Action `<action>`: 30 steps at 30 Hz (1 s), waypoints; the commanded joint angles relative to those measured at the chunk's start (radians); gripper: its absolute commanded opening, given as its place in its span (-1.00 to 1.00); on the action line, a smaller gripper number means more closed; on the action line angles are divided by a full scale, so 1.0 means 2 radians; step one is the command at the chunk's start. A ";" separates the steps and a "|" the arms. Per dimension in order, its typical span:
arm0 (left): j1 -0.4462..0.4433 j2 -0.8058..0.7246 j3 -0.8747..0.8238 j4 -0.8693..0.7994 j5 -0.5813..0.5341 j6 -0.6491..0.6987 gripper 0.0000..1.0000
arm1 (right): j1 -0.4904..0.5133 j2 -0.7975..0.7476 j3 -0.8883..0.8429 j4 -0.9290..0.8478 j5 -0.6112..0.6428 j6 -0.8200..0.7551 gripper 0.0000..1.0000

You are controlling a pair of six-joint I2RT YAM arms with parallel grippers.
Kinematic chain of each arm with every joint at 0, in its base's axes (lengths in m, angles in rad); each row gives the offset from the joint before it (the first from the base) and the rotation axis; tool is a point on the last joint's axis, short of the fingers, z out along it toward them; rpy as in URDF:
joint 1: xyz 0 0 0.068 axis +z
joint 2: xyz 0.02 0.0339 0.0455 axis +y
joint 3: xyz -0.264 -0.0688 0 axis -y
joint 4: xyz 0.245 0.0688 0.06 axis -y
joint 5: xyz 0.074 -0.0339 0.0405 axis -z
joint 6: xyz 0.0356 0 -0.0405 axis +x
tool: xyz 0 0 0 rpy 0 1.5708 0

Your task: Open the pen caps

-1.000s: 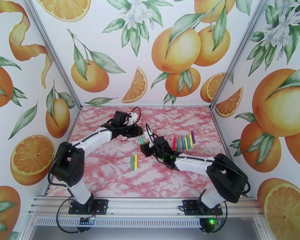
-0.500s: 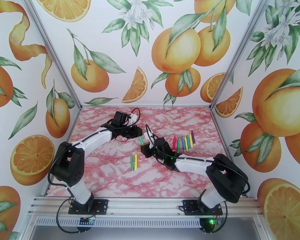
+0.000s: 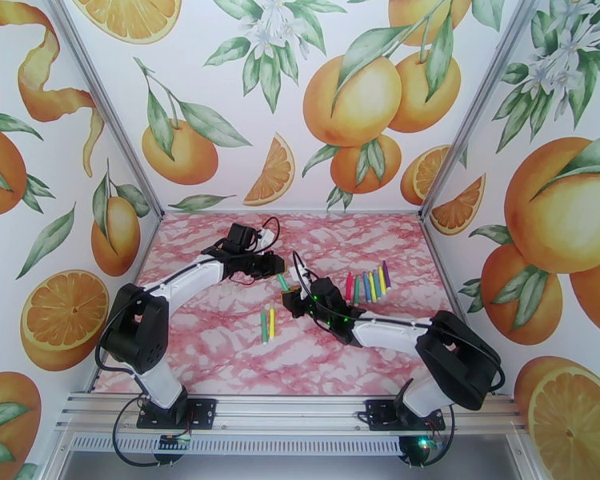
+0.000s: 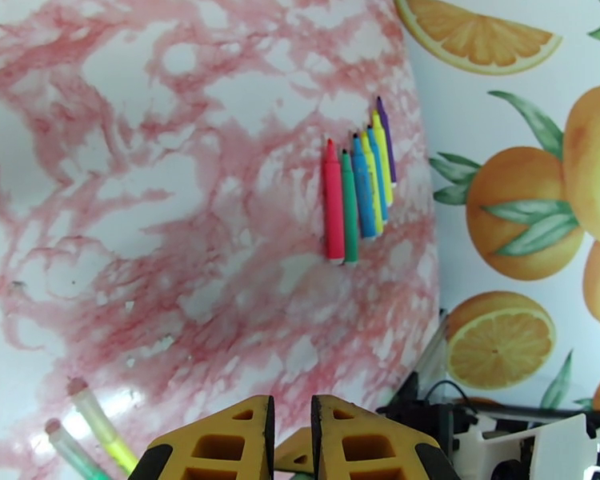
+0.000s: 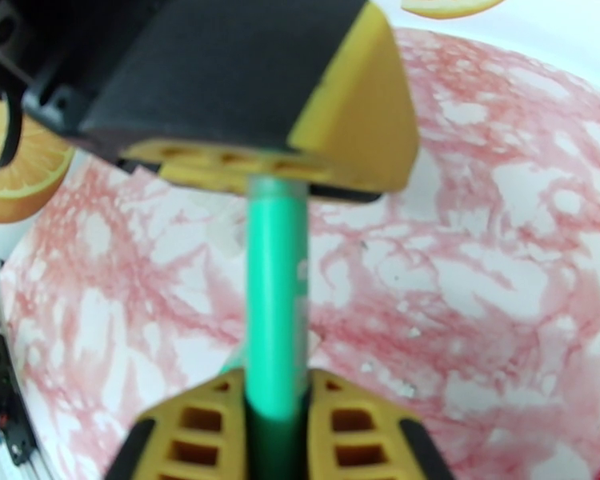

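Pink marble table (image 3: 220, 354) laid out below, and both arms were reaching in over its middle: the left arm (image 3: 180, 280) from the left, the right arm (image 3: 396, 334) from the right, wrists nearly meeting. The left gripper (image 3: 274, 270) had its yellow fingers (image 4: 220, 442) pressed together on one end of the pen. The right gripper (image 5: 276, 394) was clamped on the other end, its pads tight on the barrel.

Off to the right lay a tidy row of pens (image 4: 358, 190), side by side and touching, red at one edge and purple at the other. Nearer the arms sat a loose pair (image 3: 267, 324), one green and one yellow, close together.

And the star of it: the green pen (image 5: 276, 306), lifted off the table and stretched straight between the two grippers. The pen caps? On this one, hidden inside the grip; on the others, too small to make out.
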 commanded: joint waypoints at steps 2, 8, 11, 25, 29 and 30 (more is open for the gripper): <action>0.061 -0.025 0.020 0.057 -0.155 0.021 -1.00 | 0.016 -0.017 -0.033 -0.062 -0.021 -0.018 -1.00; 0.063 -0.035 0.014 0.056 -0.171 0.019 -1.00 | 0.019 -0.016 -0.037 -0.061 -0.023 -0.019 -1.00; 0.065 -0.042 0.011 0.054 -0.180 0.018 -1.00 | 0.020 -0.016 -0.041 -0.062 -0.024 -0.020 -1.00; 0.068 -0.048 0.012 0.047 -0.209 0.013 -1.00 | 0.025 -0.022 -0.058 -0.051 -0.025 -0.020 -1.00; 0.068 -0.045 0.012 0.047 -0.197 0.015 -1.00 | 0.025 -0.026 -0.061 -0.051 -0.020 -0.020 -1.00; 0.068 -0.043 0.013 0.047 -0.190 0.015 -1.00 | 0.025 -0.027 -0.061 -0.050 -0.019 -0.019 -1.00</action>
